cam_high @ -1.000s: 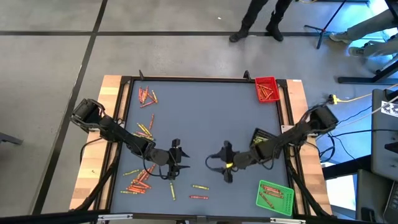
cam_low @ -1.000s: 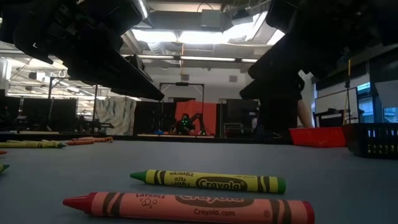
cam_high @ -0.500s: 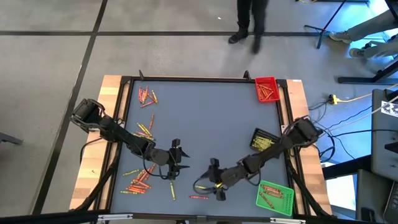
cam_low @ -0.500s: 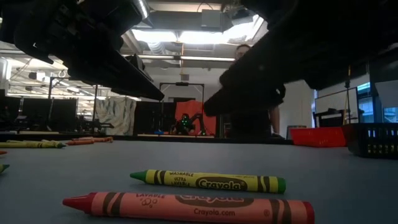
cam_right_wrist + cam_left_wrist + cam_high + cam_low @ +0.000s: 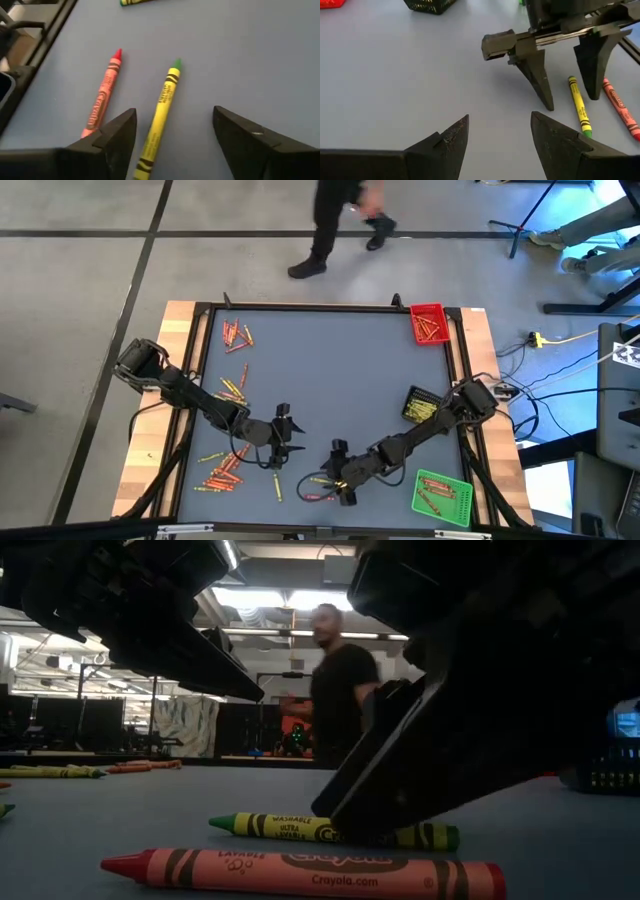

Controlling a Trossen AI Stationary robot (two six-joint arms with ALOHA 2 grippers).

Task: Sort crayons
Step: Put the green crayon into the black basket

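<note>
A yellow crayon with a green tip [image 5: 161, 107] lies flat on the grey table near its front edge. A red crayon [image 5: 103, 95] lies beside it, nearer that edge. My right gripper [image 5: 174, 114] is open and low over the table. Its fingers stand one on each side of the yellow crayon [image 5: 579, 105] without touching it; the red crayon [image 5: 620, 105] lies outside them. My left gripper [image 5: 292, 437] hangs open a little to the left, over bare table, with nothing between its fingers [image 5: 455, 135]. In the low view one right finger [image 5: 400, 790] hides part of the yellow crayon [image 5: 270, 826].
More crayons lie in heaps at the table's left: near the front [image 5: 222, 468], mid-left [image 5: 233, 388] and far left [image 5: 237, 333]. A red tray [image 5: 428, 323], a black tray [image 5: 420, 405] and a green tray [image 5: 441, 495] stand along the right side. A person walks past beyond the far edge.
My right gripper has swung toward the table's near edge and left, and has sunk to the table, ending astride the yellow crayon. The crayons have not moved. A person has walked leftward behind the table.
</note>
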